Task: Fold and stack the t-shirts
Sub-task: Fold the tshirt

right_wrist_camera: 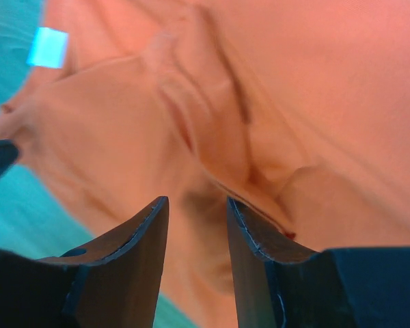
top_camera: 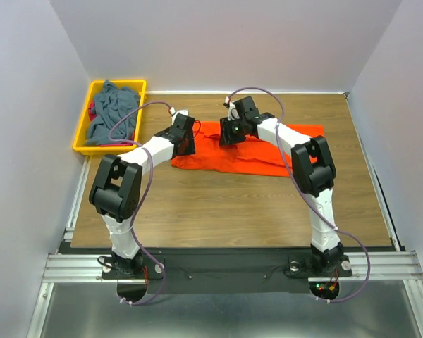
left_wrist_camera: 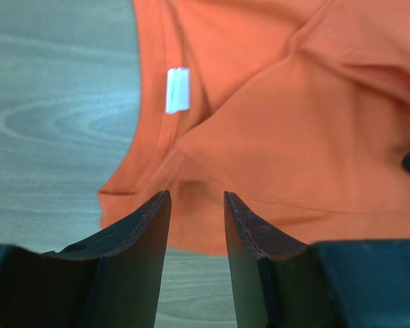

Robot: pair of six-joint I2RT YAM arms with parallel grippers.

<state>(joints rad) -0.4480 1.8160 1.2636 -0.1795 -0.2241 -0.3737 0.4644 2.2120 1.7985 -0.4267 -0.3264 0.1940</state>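
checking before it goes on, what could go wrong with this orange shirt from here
The orange t-shirt lies bunched in ridges under the partly open right gripper; a pinch there may catch several layers and fold crooked. The partly open left gripper sits at the shirt's edge near the neck label, so it could close on a single layer or miss the cloth.
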